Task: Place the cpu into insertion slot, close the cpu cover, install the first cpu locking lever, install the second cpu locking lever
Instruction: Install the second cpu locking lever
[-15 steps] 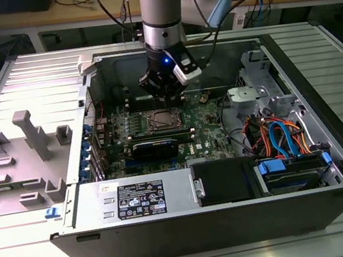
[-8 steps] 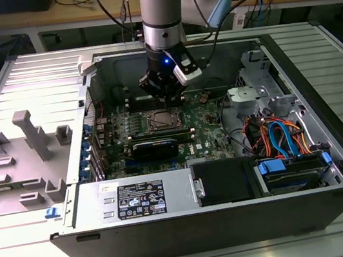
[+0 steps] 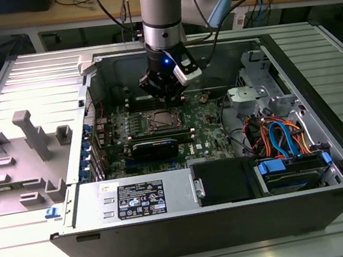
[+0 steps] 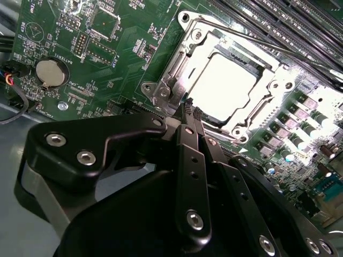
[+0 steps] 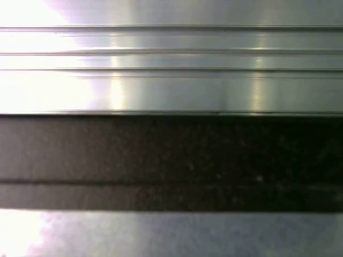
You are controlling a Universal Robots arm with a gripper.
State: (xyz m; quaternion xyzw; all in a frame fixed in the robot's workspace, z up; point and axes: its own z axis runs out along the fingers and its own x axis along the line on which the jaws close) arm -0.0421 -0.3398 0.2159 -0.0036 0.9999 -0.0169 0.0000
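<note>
**Silver socket frame under the gripper: CPU seated, cover and lever stage in hand**

Silver-grey metal is gleaming at the centre of the green motherboard (image 4: 123,48): the cpu (image 4: 225,88) is lying flat in the insertion slot (image 4: 179,64), its dull square top washed out by glare in the second wrist view. Around it, the cpu cover (image 4: 268,101), a thin shiny frame with a square window, appears to be lying down over the chip's edges, though whether it is fully seated cannot be told. A thin wire locking lever (image 4: 252,38) is running along the socket's 12 o'clock side.

The gripper (image 4: 191,113) is hovering just beside the socket's 7 o'clock corner, its slim black fingers (image 4: 188,134) drawn together with nothing between them. In the exterior view the gripper (image 3: 165,97) is hanging directly above the socket (image 3: 164,120), inside the open computer case (image 3: 294,76).

Judged from this layout, placement is done and the work is sitting at the cover-and-lever stage. Any lever move calls for a narrow, closed fingertip pressing on springy wire, kept clear of the neighbouring capacitors (image 4: 300,134) at 3 o'clock.

Textures: matte black anodised finger links with bright screw heads; glossy stamped steel frame; a round coin cell (image 4: 51,72) at 9 o'clock; ribbed aluminium table (image 5: 171,80) in the first wrist view.
</note>
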